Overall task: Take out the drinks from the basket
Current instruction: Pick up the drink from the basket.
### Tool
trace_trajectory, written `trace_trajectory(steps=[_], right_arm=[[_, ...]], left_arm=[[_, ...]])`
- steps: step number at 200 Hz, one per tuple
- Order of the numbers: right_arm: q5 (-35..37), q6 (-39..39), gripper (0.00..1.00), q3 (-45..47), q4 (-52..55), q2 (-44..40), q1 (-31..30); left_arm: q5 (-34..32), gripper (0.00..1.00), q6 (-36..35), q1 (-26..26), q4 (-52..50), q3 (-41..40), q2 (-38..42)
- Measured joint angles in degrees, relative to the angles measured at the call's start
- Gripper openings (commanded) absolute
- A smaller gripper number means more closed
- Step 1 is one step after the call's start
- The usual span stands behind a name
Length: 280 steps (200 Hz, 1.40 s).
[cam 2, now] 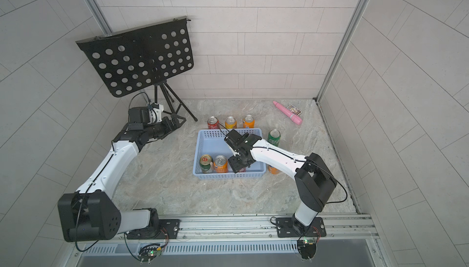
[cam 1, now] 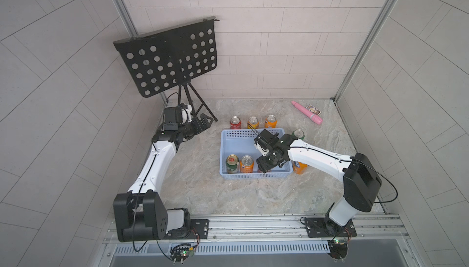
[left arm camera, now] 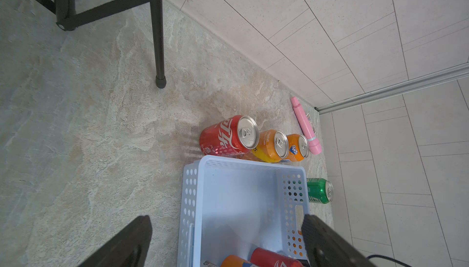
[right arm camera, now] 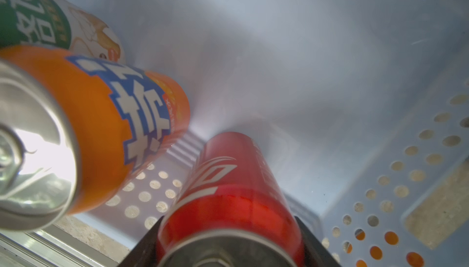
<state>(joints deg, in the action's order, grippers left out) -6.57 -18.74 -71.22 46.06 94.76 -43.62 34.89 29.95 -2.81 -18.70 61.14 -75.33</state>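
The light-blue basket [cam 1: 251, 176] stands mid-floor. My right gripper [right arm camera: 229, 237] reaches into its near right corner and is shut on a red can [right arm camera: 228, 197], one black finger on each side. In both top views the gripper [cam 1: 265, 166] hides that can. Beside it in the basket stand an orange can [cam 1: 246, 164] and a green can with a red-gold label [cam 1: 232, 163]. Outside, behind the basket, stand a red can [cam 1: 235, 122] and two orange cans [cam 1: 253, 122] [cam 1: 270, 121]. A green can [cam 1: 297, 134] and an orange can [cam 1: 299, 168] stand at its right. My left gripper [left arm camera: 227, 227] hangs open, left of the basket.
A black perforated music stand [cam 1: 167, 60] on tripod legs [left arm camera: 158, 37] stands at the back left, close to my left gripper [cam 1: 203, 123]. A pink stick [cam 1: 307, 113] and a small card [cam 1: 314, 109] lie at the back right. Tiled walls close in three sides.
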Motion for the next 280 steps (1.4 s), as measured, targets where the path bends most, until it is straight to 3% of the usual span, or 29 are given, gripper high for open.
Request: trace_trajectory(steps=[27,54,84,160,222,280], right_arm=[[0.2,-0.2,0.34,0.0,0.0,0.0,0.0],[0.3,-0.7,0.22,0.0,0.1,-0.1,0.0],[0.6,-1.0,0.17,-0.1,1.3,-0.4,0.0],[2.0,-1.4,0.13,-4.9,7.2,-3.5,0.0],[3.4,-1.4,0.11,-10.4,11.0,-5.6,0.0],[4.3,-1.5,0.1,-11.9,12.7,-9.2,0.0]], left_arm=[[0.1,1.0,0.0,0.0,0.0,0.0,0.0],[0.1,1.0,0.1,0.0,0.0,0.0,0.0],[0.5,1.0,0.1,0.4,0.0,0.0,0.0],[1.2,1.0,-0.3,2.7,-0.2,0.0,0.9],[3.2,1.0,2.0,3.7,1.0,-1.8,6.1],[3.4,1.0,0.8,8.1,-1.3,-0.8,7.3]])
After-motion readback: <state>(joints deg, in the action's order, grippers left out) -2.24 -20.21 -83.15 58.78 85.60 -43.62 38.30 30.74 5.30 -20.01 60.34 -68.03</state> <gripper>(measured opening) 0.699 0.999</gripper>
